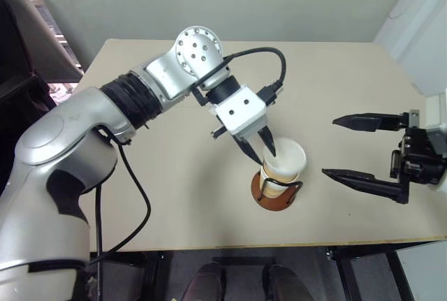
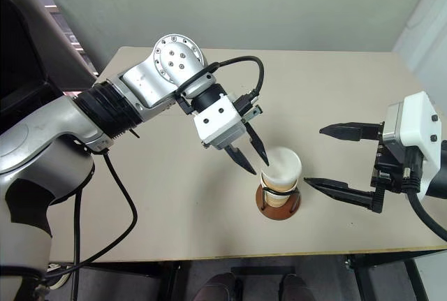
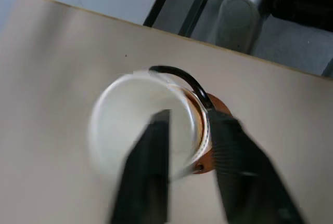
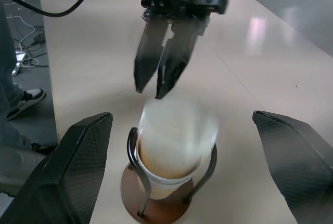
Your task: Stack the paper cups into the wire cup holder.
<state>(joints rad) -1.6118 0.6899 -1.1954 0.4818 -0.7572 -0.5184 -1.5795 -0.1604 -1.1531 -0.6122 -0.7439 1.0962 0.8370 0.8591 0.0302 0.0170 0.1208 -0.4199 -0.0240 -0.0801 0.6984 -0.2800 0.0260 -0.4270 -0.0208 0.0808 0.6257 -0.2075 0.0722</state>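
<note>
The cups (image 1: 283, 165) sit nested in the wire holder (image 1: 274, 193), which stands near the desk's (image 1: 174, 203) front edge. The left gripper (image 2: 250, 156) hangs partly open at the top cup's rim, fingers apart, gripping nothing. The right gripper (image 1: 353, 146) waits beside the holder, spread wide and empty.

The paper cups (image 2: 281, 175) were tan-yellow outside and white inside. The wire cup holder (image 2: 279, 205) had a rust-brown base and black wires, on a plain beige table (image 2: 328, 91). Both grippers' fingers (image 2: 241, 156) were black.
</note>
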